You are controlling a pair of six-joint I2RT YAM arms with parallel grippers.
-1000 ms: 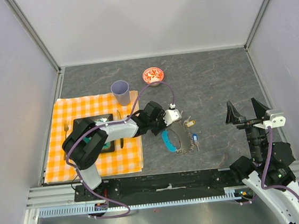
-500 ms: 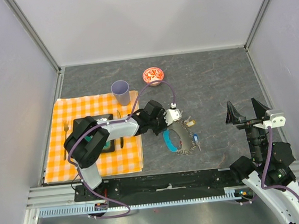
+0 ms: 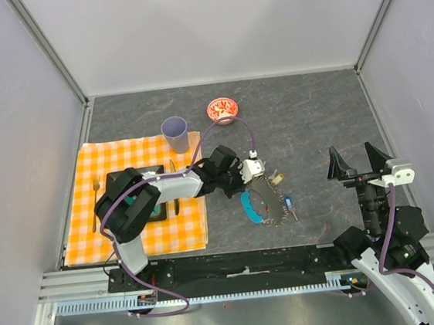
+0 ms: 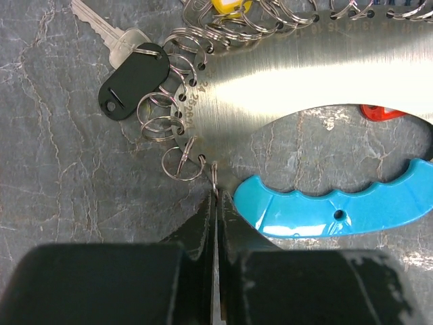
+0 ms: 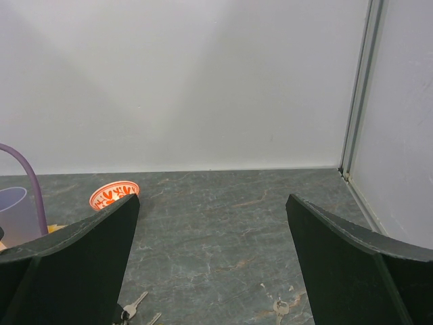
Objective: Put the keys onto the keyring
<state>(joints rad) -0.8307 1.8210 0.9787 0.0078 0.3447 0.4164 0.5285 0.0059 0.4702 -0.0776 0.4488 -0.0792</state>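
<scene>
Left gripper (image 4: 215,198): jaws pinched together on a small wire ring at the outer edge of the keyring (image 4: 304,74), just beside its light-blue grip (image 4: 338,203). Black-tagged key (image 4: 132,81) lies against the rim, near the tips. Right gripper (image 5: 211,203): spread wide, holding nothing, well apart from the keyring.

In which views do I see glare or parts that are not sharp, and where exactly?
Left wrist view: strong glare on the metal plate of the keyring; the body of the left hand is blurred at the bottom edge. Right wrist view: the right hand shows dark fingers with little detail. Top external view: even light, no glare.
</scene>
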